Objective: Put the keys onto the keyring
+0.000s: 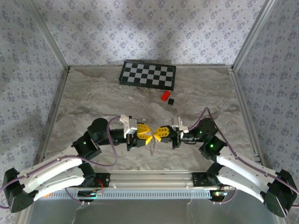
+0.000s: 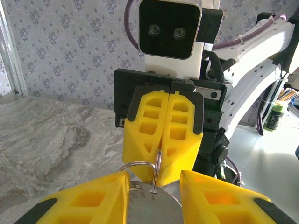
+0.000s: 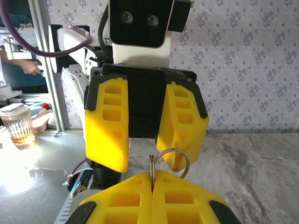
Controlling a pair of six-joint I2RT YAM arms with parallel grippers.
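- Nearest me, the left gripper has its jaws partway apart. The flat silvery key hangs from the ring, below the fingertips. The jaws do not press on it.
- The right gripper faces it from 3 o'clock, clamped shut on the keyring, with the wire pinched edge-on between the pads.
- The key lies just at 6 o'clock of the loop, both raised off the surface.
- To my eye the step is a handover, so the right side should stay rigid until the left closes on the ring, then open. The key's hole already has the wire through it.
- Any twist risks springing the ring out of the pinch.
- Farther off, at 1 o'clock, a red block and a black cube lie well apart from the work. A checkerboard lies beyond them.
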